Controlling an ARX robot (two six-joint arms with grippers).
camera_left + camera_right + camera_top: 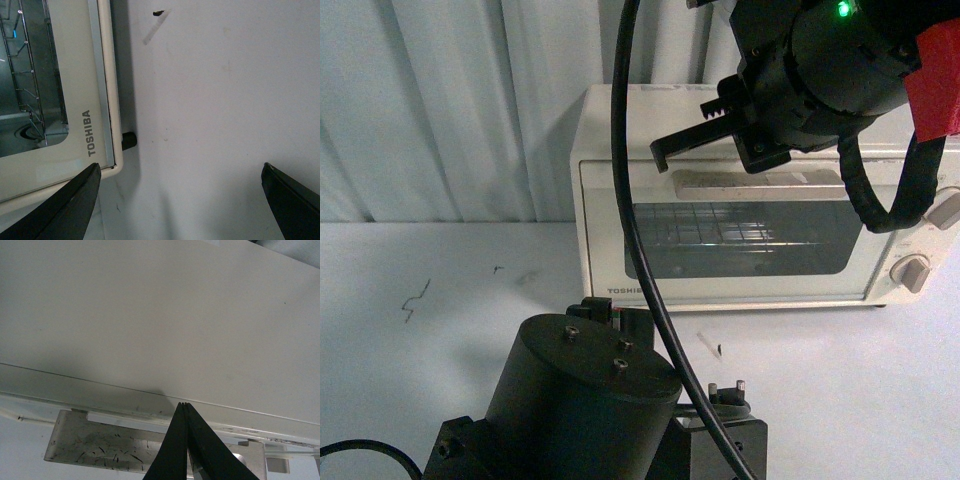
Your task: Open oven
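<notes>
The right tool [184, 406] has its fingers pressed together with nothing between them. It hangs over the top front edge of the oven [660, 105], tips just above the handle [750, 183]; I cannot confirm contact. The left tool [181, 169] is spread wide and empty, low over the bench [225, 100] by the lower left corner of the door [75, 145]. The oven stands on the bench with the door shut, the wire rack [720, 225] visible through the glass and two knobs [914, 272] on its right side. I judge the body to be a rigid but light sheet-metal box, likely to slide or tip forward under a hard pull. The door appears hinged along its lower edge, so it should swing down in an arc. I treat the glass pane as fragile and would keep the tool off it. The handle is a stiff horizontal bar, smooth and probably slippery. I would take hold at mid-span, parting the fingers first, then draw outward and downward along the arc.
</notes>
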